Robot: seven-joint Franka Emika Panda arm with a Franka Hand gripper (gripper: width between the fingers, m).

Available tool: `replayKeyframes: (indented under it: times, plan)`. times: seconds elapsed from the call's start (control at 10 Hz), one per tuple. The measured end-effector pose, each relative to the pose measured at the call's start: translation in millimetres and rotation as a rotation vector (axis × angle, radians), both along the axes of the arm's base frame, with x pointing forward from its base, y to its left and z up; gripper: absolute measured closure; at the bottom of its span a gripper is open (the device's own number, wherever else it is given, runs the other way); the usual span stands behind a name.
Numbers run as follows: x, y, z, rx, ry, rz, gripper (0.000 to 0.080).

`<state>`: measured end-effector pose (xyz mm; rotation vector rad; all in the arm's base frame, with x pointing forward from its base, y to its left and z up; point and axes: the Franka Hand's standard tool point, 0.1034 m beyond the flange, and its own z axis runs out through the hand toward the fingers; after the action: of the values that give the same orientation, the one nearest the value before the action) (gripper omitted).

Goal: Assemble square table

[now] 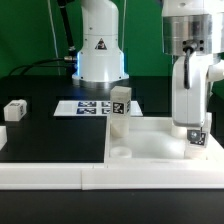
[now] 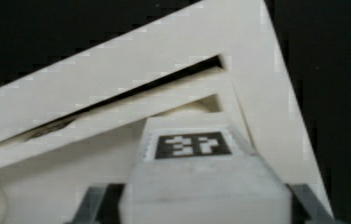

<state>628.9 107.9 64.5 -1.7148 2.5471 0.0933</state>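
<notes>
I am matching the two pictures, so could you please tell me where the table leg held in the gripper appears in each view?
Exterior view: the held leg stands at the exterior view's right, under the gripper, over the tabletop panel.
Wrist view: the held leg shows between the fingers, its tag facing the camera.
Shared landmark: the leg's black-and-white tag.

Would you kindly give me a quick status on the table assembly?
End effector shut on tagged leg over tabletop corner. Another leg upright on panel. Third leg loose aside.
</notes>
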Motion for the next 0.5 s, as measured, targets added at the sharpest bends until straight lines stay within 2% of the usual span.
replayKeyframes:
  times: [0.1, 0.2, 0.3, 0.4, 0.5]
  plan:
    - [-0.8, 0.6, -1.0, 0.0, 0.002, 0.012, 0.0496]
    - [-1.0, 0.6, -0.8, -0.003, 0.0, 0.045, 0.0326]
    - [-4.5, 2.8, -0.4, -0.001, 0.005, 0.206, 0.0196]
    - [-4.6, 5.9, 2.5, 0.002, 0.0, 0.242, 0.0196]
    - [-5.3, 11.7, 11.1, 0.007, -0.013, 0.278, 0.016]
